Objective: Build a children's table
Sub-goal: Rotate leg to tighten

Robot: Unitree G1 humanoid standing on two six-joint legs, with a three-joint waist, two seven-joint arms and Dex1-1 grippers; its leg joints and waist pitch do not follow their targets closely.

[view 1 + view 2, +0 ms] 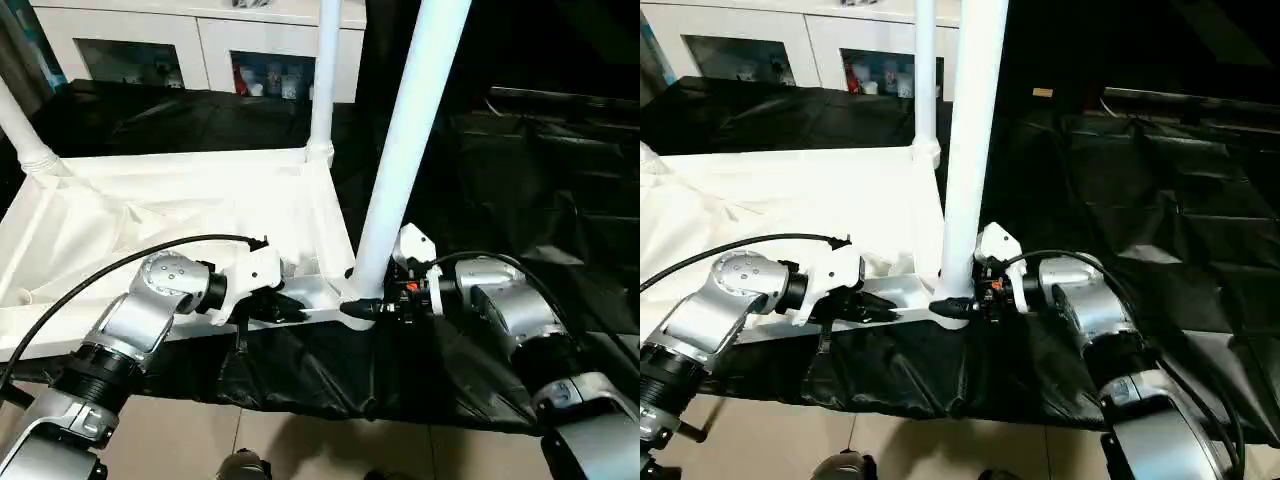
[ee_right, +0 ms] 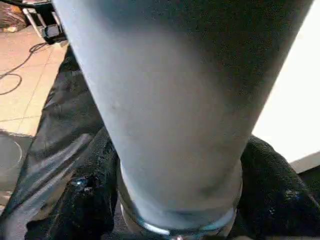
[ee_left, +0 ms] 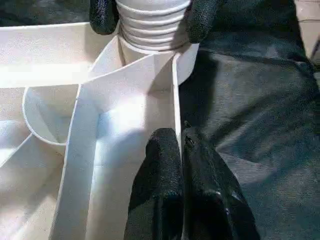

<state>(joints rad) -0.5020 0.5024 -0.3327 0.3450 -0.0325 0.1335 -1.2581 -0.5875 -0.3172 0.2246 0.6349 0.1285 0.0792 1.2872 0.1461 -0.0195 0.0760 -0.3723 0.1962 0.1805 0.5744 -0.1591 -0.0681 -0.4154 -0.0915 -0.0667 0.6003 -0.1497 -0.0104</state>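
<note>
Right gripper (image 1: 362, 308) clamps your near-corner leg (image 1: 405, 150); left gripper (image 3: 176, 150) pinches the tabletop rim (image 1: 310, 297). Next, twist it home.

The table (image 1: 180, 200) is showing up all white, ribbed underside included, and the legs (image 1: 410, 130) are looking white too, with a faint bluish tint on the near one. Everything's sitting on a black cloth (image 1: 540, 160) that's looking kinda glossy and wrinkled. The cabinet (image 1: 200, 40) up at 12 o'clock is white with dark glass doors. Both grippers, left (image 1: 285, 308) and right (image 1: 368, 308), are wearing black fingers (image 3: 160, 180) on silver arms (image 1: 150, 300) with black cables (image 1: 110, 265). Floor (image 1: 180, 445) at 6 o'clock is looking beige tile.
</note>
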